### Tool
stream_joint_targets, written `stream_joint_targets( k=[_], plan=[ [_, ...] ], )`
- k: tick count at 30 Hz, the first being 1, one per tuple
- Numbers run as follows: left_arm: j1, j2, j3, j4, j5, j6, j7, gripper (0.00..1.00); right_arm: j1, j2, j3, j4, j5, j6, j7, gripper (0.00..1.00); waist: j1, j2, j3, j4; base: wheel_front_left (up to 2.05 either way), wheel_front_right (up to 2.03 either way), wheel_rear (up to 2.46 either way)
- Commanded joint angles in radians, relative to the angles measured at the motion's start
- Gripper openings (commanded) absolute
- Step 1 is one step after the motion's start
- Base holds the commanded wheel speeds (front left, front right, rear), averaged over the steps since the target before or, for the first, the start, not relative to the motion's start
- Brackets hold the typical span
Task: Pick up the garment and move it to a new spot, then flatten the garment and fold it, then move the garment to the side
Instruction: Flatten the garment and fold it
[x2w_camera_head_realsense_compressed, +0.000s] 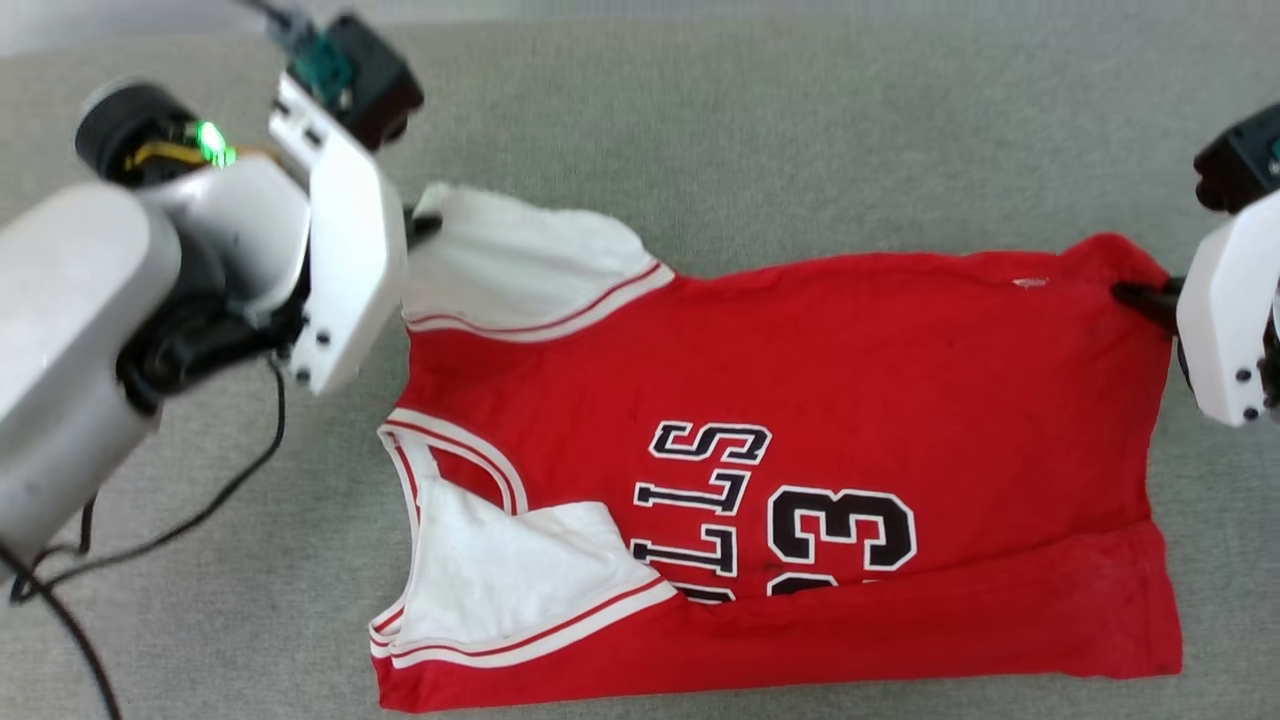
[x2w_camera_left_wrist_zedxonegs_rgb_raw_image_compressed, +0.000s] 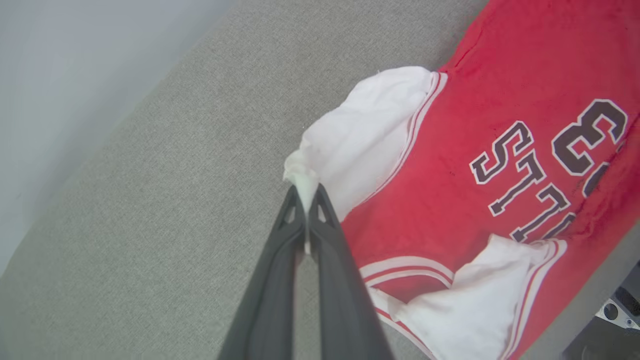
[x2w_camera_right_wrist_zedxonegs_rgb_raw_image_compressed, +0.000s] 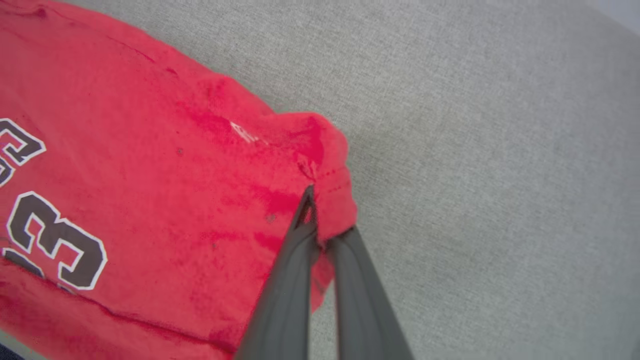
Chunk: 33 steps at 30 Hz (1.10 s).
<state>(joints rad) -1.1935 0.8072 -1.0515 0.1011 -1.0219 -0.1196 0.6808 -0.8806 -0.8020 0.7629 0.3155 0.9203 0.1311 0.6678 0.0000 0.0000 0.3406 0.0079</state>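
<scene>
**A:** Starting at the left: what is the left end effector (x2w_camera_head_realsense_compressed: 422, 226) doing?

**B:** It is clenched on the tip of the far sleeve (x2w_camera_head_realsense_compressed: 520, 265). In the left wrist view a white nub of cloth sits pinched between the fingers (x2w_camera_left_wrist_zedxonegs_rgb_raw_image_compressed: 275, 280).

**A:** Where is the garment (x2w_camera_head_realsense_compressed: 800, 380)?

**B:** It lies on the grey tabletop (x2w_camera_head_realsense_compressed: 800, 130), front up. The collar (x2w_camera_head_realsense_compressed: 450, 460) is to the left and the hem to the right. The near long edge looks turned over onto the front, because it hides the lower part of the lettering (x2w_camera_head_realsense_compressed: 700, 510) and the number (x2w_camera_head_realsense_compressed: 840, 530). The near sleeve (x2w_camera_head_realsense_compressed: 510, 580) lies folded in on the chest.

**A:** And the right side?

**B:** The right end effector (x2w_camera_head_realsense_compressed: 1145, 298) is closed on the far hem corner (x2w_camera_head_realsense_compressed: 1120, 262). In the right wrist view the red cloth bunches around the finger ends, with one tip buried in it.

**A:** Why those two grips?

**B:** My judgement is that both far corners are pinched so the far edge can rise as one straight line and be carried toward the near edge. That would be the second lengthwise fold. Both corners are already lifted off the tabletop.

**A:** What is the risk?

**B:** The sleeve grip is only a small nub and could slip under tension.

**A:** Counts?

**B:**
- One garment
- Two white sleeves
- Two end effectors, each gripping cloth
- One loose black cable (x2w_camera_head_realsense_compressed: 200, 510) at the far left, well apart from the cloth
</scene>
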Motion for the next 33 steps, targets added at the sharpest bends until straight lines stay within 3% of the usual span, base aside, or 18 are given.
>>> stream_joint_targets(
  k=[1,11,19,25,33],
  plan=[
    [0.046,0.029,-0.004,-0.033,-0.004,0.015,-0.016,0.00,0.030,-0.020,0.014,-0.019,0.009,-0.001,-0.027,0.00,0.0000,0.0000,-0.049,-0.007,0.00,0.00,0.00],
    [0.252,0.155,-0.062,-0.225,-0.034,0.089,-0.050,0.00,0.158,-0.079,0.060,-0.082,0.056,-0.001,-0.123,0.00,0.0000,0.0000,-0.138,-0.017,0.00,0.00,0.00],
    [0.440,0.221,-0.144,-0.303,-0.073,0.148,-0.071,0.00,0.303,-0.086,0.086,-0.089,0.089,-0.001,-0.174,0.00,0.0000,0.0000,-0.184,-0.024,0.00,0.00,0.00],
    [0.526,0.201,-0.171,-0.283,-0.088,0.172,-0.107,0.00,0.373,-0.065,0.108,-0.064,0.088,-0.001,-0.194,0.00,0.0000,0.0000,-0.182,-0.025,0.00,0.00,0.00],
    [0.577,0.134,-0.188,-0.193,-0.085,0.155,-0.141,0.00,0.411,-0.007,0.135,0.017,0.074,-0.001,-0.230,0.00,0.0000,0.0000,-0.169,-0.023,0.00,0.00,0.00]
  ],
)
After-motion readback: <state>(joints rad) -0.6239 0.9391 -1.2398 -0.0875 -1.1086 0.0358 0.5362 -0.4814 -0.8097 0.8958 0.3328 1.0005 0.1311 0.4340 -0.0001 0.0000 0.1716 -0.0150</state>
